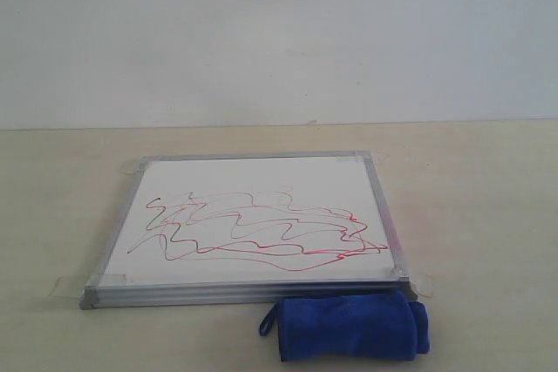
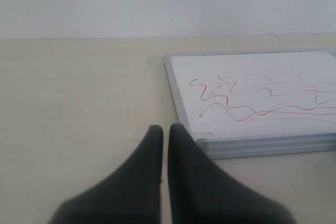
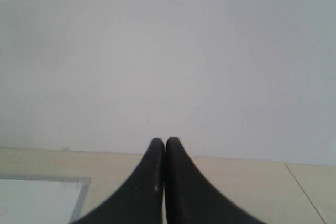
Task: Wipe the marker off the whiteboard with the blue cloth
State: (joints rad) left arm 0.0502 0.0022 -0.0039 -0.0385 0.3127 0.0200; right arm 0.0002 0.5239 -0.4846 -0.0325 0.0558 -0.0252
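The whiteboard lies flat on the table, silver-framed with clear tape tabs at its corners. Red and dark marker zigzags cross its middle and near half. The blue cloth, a thick fluffy roll with a small loop on its left end, rests on the table just in front of the board's near right corner. Neither arm shows in the exterior view. My left gripper is shut and empty, off the board's near left corner. My right gripper is shut and empty, with a corner of the board beside it.
The beige table runs wide on both sides of the board and ends at a plain white wall behind. A seam in the tabletop shows in the right wrist view.
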